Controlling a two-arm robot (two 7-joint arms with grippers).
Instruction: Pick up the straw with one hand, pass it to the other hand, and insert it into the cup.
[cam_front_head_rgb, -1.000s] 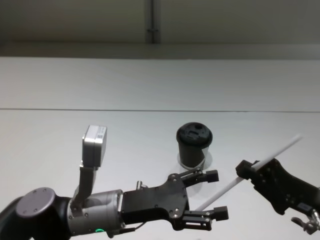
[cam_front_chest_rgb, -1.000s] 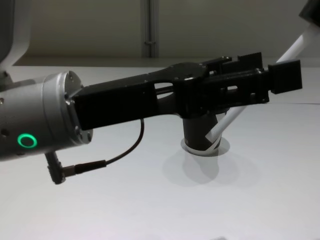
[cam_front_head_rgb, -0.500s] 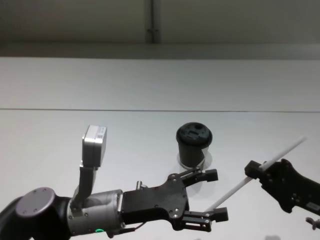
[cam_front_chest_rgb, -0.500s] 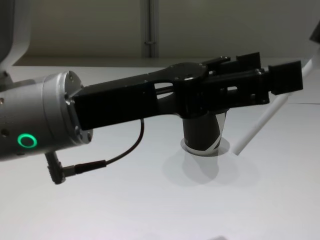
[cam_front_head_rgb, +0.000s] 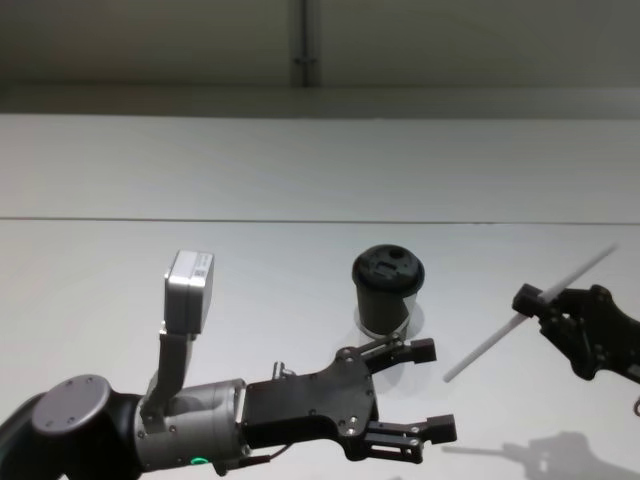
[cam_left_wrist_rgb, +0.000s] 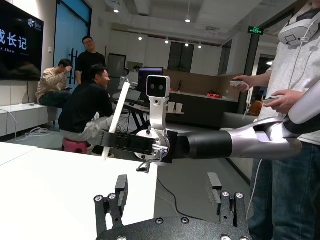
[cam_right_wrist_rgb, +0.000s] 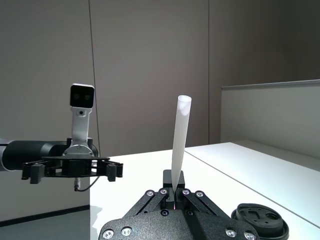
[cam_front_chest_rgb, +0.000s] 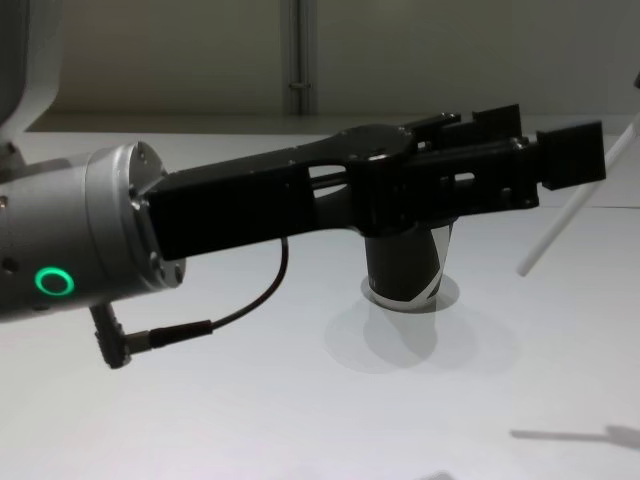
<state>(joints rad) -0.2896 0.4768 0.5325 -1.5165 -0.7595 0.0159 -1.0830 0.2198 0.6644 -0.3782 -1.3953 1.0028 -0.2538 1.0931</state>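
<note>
We see the small dark paper cup (cam_front_head_rgb: 388, 290) with white slanted stripes and a black domed plastic lid standing upright on the plain white table (cam_front_head_rgb: 300, 170), and we place everything else from it. The thin, straight, translucent-white plastic straw (cam_front_head_rgb: 525, 315) is in the air to the right of the cup, clear of the table and apart from the cup. It is tilted, its lower end pointing toward the cup and its upper end rising away to the right. The right gripper (cam_front_head_rgb: 533, 300), black-jawed, pinches the straw between its 2 closed jaws partway along, nearer the upper end. From the right wrist the straw (cam_right_wrist_rgb: 179, 140) stands up out of the pressed-together fingertips, with the lid of the cup (cam_right_wrist_rgb: 260, 220) low beside the gripper body. The left gripper (cam_front_head_rgb: 432, 390), long flat black jaws on a silver-grey cylindrical wrist with a green ring light, sits in front of the cup on the robot's side. Its 2 jaws are spread wide and hold nothing, the farther fingertip near the cup's base. From the chest, this gripper (cam_front_chest_rgb: 545, 140) crosses in front of the cup (cam_front_chest_rgb: 405, 270), covering its top.
</note>
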